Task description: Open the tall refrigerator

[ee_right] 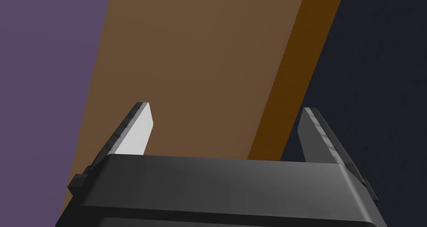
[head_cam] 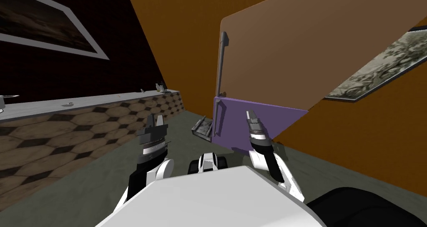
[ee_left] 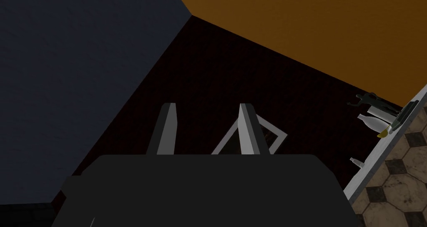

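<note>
Right gripper (ee_right: 227, 112) spread wide, empty, facing the refrigerator (head_cam: 292, 49) door; its handle (head_cam: 222, 61) lies off leftward, so pushing forward likely bumps flat panel; left gripper (head_cam: 155, 119) narrowly parted, idle.

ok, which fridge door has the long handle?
The brown upper door, with the long grey bar; the purple lower door has a short handle.

To my left, a grey surface (head_cam: 89, 100) with a hexagon-tiled front carries small bottles (ee_left: 374, 121); a framed picture (head_cam: 50, 24) hangs on the dark wall (head_cam: 121, 70) above.
</note>
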You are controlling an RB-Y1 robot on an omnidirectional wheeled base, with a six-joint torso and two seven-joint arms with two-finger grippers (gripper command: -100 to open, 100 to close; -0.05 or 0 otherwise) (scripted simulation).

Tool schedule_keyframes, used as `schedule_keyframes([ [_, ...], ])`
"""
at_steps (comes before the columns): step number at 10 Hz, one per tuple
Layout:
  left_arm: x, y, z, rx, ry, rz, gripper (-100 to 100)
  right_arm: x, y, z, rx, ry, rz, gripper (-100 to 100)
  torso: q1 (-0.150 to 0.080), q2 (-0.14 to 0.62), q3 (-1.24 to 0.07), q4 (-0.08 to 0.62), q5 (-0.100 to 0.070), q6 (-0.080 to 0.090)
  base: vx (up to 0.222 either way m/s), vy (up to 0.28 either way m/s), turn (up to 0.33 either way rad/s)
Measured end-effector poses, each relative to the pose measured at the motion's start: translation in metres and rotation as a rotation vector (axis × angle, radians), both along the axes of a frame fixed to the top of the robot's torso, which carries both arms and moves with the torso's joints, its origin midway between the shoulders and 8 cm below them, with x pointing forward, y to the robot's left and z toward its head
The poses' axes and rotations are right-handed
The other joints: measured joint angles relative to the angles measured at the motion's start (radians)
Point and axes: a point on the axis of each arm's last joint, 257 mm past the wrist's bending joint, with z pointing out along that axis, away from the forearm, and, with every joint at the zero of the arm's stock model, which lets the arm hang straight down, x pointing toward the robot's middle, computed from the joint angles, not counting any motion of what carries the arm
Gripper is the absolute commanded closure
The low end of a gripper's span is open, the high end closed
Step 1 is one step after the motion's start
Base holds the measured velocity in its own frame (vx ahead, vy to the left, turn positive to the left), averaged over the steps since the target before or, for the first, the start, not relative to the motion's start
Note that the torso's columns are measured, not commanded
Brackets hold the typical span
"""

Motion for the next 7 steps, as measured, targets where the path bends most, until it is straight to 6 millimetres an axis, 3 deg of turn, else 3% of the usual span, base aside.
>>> schedule_keyframes([
  [7, 0.0, 0.0, 0.0, 0.0, 0.0, 0.0, 0, -0.014, -0.046, -0.025, -0.283, 0.117, -0.264, -100, 0.0, 0.001, 0.001, 0.0, 0.0, 0.0, 0.036, -0.014, 0.165],
])
